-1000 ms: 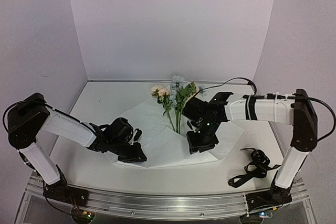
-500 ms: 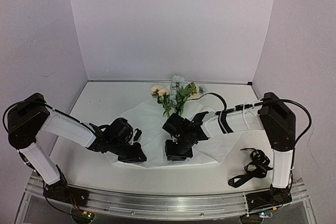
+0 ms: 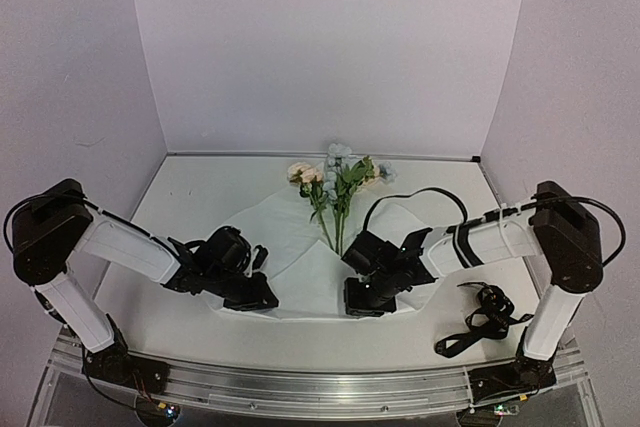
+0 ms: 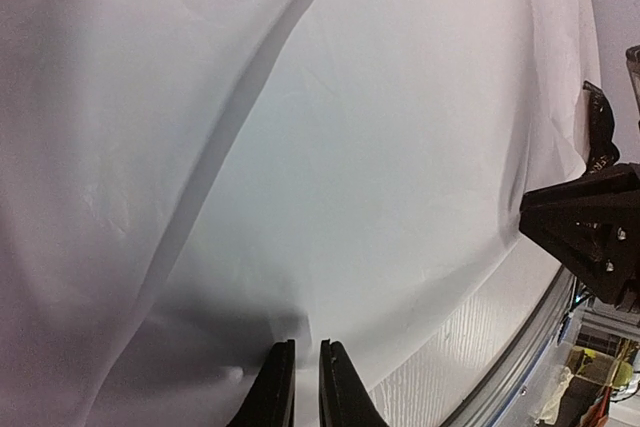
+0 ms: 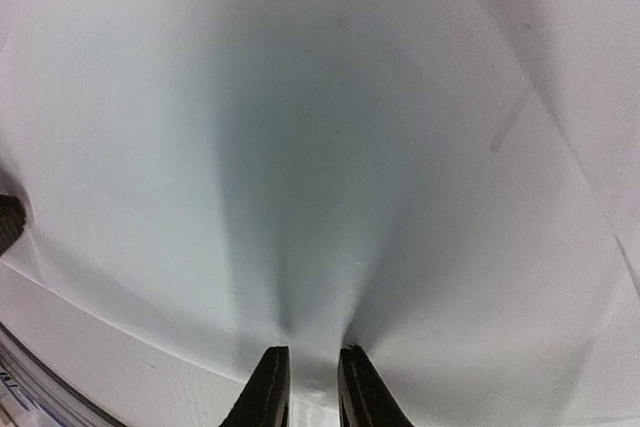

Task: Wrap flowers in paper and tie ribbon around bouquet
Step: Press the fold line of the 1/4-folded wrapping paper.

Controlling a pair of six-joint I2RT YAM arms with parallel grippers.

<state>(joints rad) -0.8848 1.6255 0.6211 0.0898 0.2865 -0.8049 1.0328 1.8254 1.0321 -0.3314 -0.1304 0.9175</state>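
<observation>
The white paper (image 3: 300, 247) lies spread on the table. The flowers (image 3: 335, 182) rest on it, peach and pale blue blooms toward the back wall and green stems pointing to the front. My left gripper (image 3: 258, 297) is low at the sheet's near left edge. Its jaws (image 4: 302, 345) are nearly together with paper (image 4: 330, 147) pinched between them. My right gripper (image 3: 362, 299) is at the near edge below the stems. It (image 5: 305, 352) is shut on a raised pucker of paper (image 5: 320, 147). The black ribbon (image 3: 488, 315) lies in a loose heap on the table at the right, apart from both grippers.
The metal rail (image 3: 320, 387) runs along the table's front edge, in front of both grippers. The right arm's black cable (image 3: 420, 192) loops above the paper's right part. The side and back walls enclose the table. My right gripper's black body (image 4: 590, 232) shows in the left wrist view.
My right arm came down from over the stems to the paper's near edge, and its jaws closed on the paper there. The left arm and the flowers have stayed put.
</observation>
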